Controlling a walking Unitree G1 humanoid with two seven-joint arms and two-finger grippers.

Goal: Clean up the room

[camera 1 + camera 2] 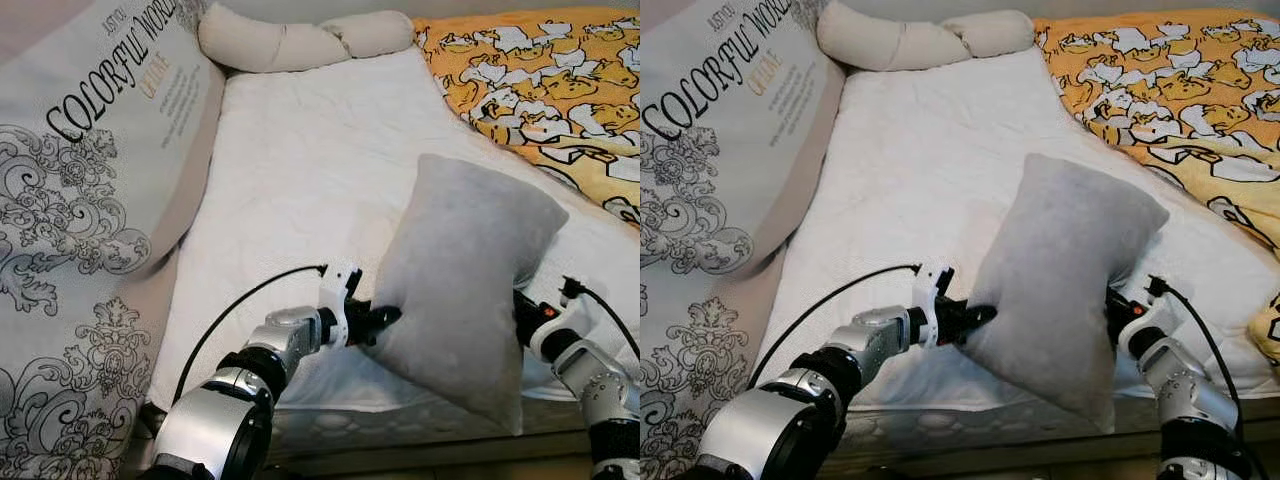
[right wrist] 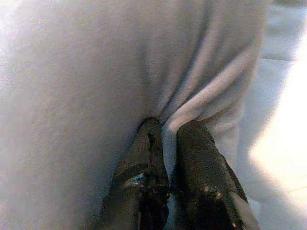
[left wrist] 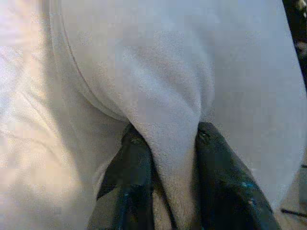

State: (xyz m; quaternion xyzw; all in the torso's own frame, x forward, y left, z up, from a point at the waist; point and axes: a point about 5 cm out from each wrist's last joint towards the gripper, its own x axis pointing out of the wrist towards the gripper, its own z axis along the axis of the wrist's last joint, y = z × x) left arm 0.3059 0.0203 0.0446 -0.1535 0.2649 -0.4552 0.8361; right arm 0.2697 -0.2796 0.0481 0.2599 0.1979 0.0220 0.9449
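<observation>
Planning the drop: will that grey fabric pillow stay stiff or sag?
Probably soft: the grey fabric pillow bunches into folds where the left gripper and right gripper pinch it. Likely light, since two edge pinches hold it up.

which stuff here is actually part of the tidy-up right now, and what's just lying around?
In the job:
- plump grey fabric pillow, held up over the bed
- left gripper, pinching its left edge
- right gripper, pinching its right edge

Lying about:
- white mattress
- yellow cartoon-print duvet
- long cream bolster
- big printed "Colorful World" cushion
</observation>
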